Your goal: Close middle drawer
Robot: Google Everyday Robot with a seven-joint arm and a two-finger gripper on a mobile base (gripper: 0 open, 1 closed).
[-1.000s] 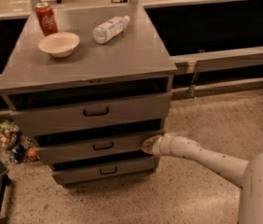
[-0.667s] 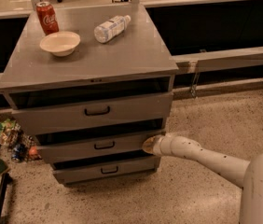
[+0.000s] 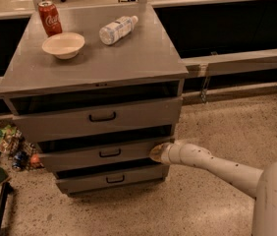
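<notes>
Closing so far: the middle drawer point(image 3: 79, 157) juts a little out of the bench point(image 3: 143, 58), with a dark gap showing above its front. I judge it partly shut, not home.
Claw: the claw point(image 3: 159, 153) is at the right end of that drawer's front, touching it or very nearly. Whether it is open or closed cannot be told, and no grasp on anything can be made out.
Handle: the small black bar point(image 3: 110, 153) at the centre of the front is apart from the claw, to its left.
Left to do: by my reading, a straight push inward until the front sits flush.
Neighbours: the taller top drawer point(image 3: 138, 113) and the bottom drawer point(image 3: 138, 174) also stand out somewhat.
Writing: the red can point(image 3: 49, 17) at the back left carries white Coca-Cola script. The label on the lying bottle point(image 3: 118, 29) is unreadable, and the bowl point(image 3: 63, 44) is plain.
Floor: the wrappers point(image 3: 3, 144) to the left show nothing legible.
</notes>
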